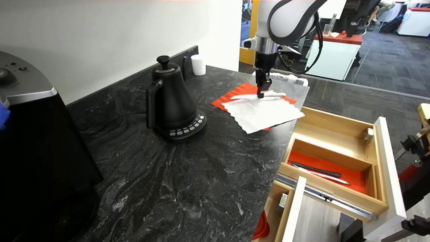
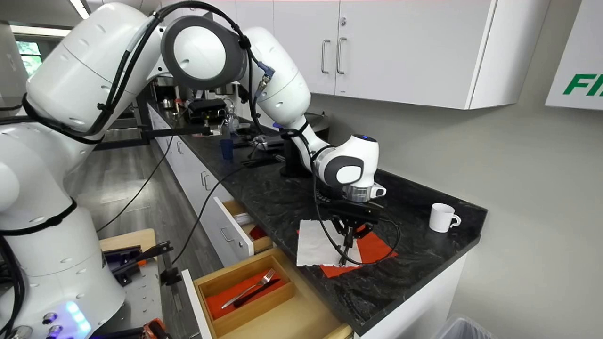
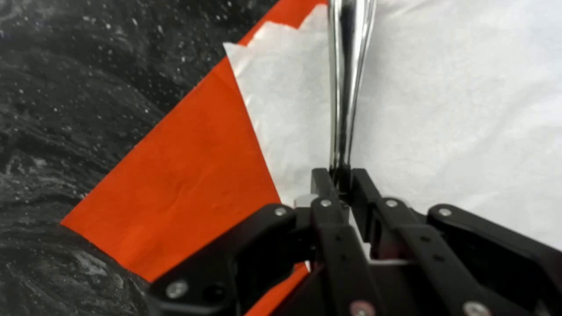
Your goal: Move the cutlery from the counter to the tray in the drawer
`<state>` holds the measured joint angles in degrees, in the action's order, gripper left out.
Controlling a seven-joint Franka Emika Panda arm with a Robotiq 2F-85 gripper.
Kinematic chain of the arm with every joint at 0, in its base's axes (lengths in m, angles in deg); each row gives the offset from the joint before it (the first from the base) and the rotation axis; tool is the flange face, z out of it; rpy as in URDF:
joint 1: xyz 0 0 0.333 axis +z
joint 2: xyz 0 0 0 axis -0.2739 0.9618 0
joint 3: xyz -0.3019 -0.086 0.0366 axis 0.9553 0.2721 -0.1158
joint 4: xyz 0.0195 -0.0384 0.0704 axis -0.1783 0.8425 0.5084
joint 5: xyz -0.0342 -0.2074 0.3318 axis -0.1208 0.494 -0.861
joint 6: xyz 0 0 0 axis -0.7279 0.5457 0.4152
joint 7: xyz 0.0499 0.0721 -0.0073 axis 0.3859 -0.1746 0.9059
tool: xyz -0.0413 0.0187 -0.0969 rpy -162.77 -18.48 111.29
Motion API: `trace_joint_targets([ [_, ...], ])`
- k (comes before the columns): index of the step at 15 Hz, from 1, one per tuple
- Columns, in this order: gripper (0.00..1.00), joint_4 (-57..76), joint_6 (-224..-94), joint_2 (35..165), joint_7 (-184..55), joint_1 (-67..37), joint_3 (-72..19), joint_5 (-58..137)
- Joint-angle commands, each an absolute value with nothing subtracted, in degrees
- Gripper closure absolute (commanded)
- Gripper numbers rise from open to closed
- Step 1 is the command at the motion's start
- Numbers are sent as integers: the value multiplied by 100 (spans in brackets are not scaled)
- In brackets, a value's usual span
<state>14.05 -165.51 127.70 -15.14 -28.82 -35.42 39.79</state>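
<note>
My gripper [image 3: 342,182] points down over the napkins on the counter [image 1: 161,188]. Its fingers are shut on the narrow part of a silver utensil [image 3: 347,66]. The same utensil [image 1: 275,94] lies level at the white napkin in an exterior view; I cannot tell whether it touches the cloth. Its wide end runs out of the wrist view. The wooden tray [image 2: 254,308] with its red floor sits in the open drawer [image 2: 287,320]. A silver fork [image 2: 254,287] and a dark utensil [image 2: 256,293] lie side by side in it.
A white napkin [image 1: 262,112] lies over a red napkin [image 1: 231,95] near the counter's edge. A black kettle [image 1: 174,97] and a white mug [image 2: 441,218] stand by the wall. A black appliance [image 1: 40,134] stands nearby. A second drawer [image 2: 233,230] is partly open.
</note>
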Motion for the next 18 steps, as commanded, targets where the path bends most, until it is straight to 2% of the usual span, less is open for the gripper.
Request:
trace_joint_targets([
  [1, 94, 1805, -16269, 12200, -1914, -2716, -3622, 3872],
  [6, 95, 2671, -16578, 11553, -2560, -2456, -3673, 3847],
  [18, 95, 5994, -17932, 9642, -3486, -2329, -3894, 3187],
])
